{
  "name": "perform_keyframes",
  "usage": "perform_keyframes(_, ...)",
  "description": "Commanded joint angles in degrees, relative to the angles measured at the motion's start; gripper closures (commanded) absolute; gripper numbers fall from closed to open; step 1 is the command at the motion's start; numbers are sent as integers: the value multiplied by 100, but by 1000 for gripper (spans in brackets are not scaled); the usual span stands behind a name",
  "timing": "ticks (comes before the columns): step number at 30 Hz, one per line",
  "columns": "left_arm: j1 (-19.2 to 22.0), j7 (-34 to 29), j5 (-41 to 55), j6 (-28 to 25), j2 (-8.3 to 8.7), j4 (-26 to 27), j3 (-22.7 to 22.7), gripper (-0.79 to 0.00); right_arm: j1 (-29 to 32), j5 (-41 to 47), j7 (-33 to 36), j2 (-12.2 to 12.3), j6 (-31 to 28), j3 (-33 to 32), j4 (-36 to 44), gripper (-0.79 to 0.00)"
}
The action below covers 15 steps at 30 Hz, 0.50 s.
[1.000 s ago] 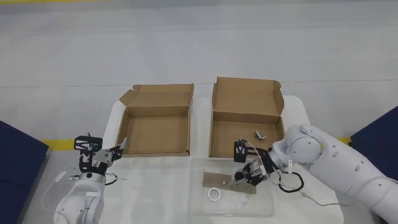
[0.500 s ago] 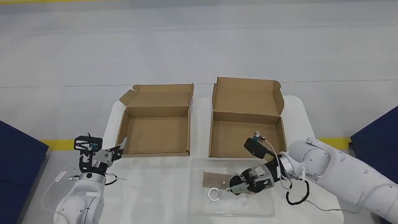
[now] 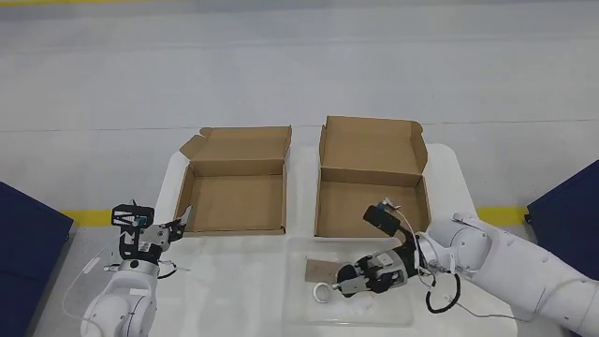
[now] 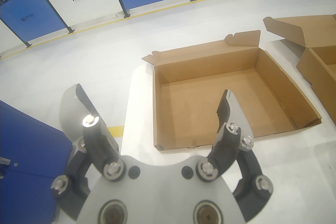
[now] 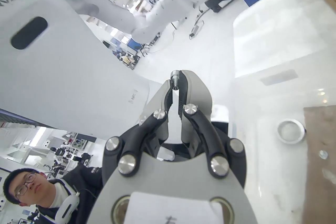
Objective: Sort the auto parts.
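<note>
My right gripper [image 3: 346, 285] hangs over the clear tray [image 3: 393, 316] at the table's front. It is shut on a small metal pin [image 5: 175, 80], pinched at its fingertips. A white ring [image 3: 321, 290] lies in the tray just left of that gripper and also appears as a ring [image 5: 291, 131] in the right wrist view. My left gripper [image 3: 178, 217] stands open at the table's left edge with nothing in it. Its open fingers show as the left gripper [image 4: 151, 92] in front of the empty left cardboard box [image 4: 223, 101].
Two open cardboard boxes stand side by side behind the tray, the left box [image 3: 232, 201] and the right box [image 3: 356, 208]. A brown cardboard pad [image 3: 323, 267] lies in the tray, with a small washer [image 5: 323, 154] on it.
My right gripper has swung from the tray's middle toward its left front, ending beside the white ring. The left arm has kept still.
</note>
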<state>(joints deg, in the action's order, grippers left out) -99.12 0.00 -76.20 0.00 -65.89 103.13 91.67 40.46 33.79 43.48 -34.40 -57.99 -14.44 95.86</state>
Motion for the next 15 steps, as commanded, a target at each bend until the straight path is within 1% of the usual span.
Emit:
perform_keyframes(1, 0, 0, 0, 0, 0, 0, 0, -785, 102, 587, 210, 4, -1, -148, 167, 0)
perform_keyframes(5, 0, 0, 0, 0, 0, 0, 0, -785, 355, 1294, 281, -13, -1, -424, 540, 0)
perform_keyframes(10, 0, 0, 0, 0, 0, 0, 0, -785, 556, 1765, 282, -79, -1, -678, 848, 0)
perform_keyframes(15, 0, 0, 0, 0, 0, 0, 0, -785, 717, 2173, 283, -208, -1, -858, 1085, 0)
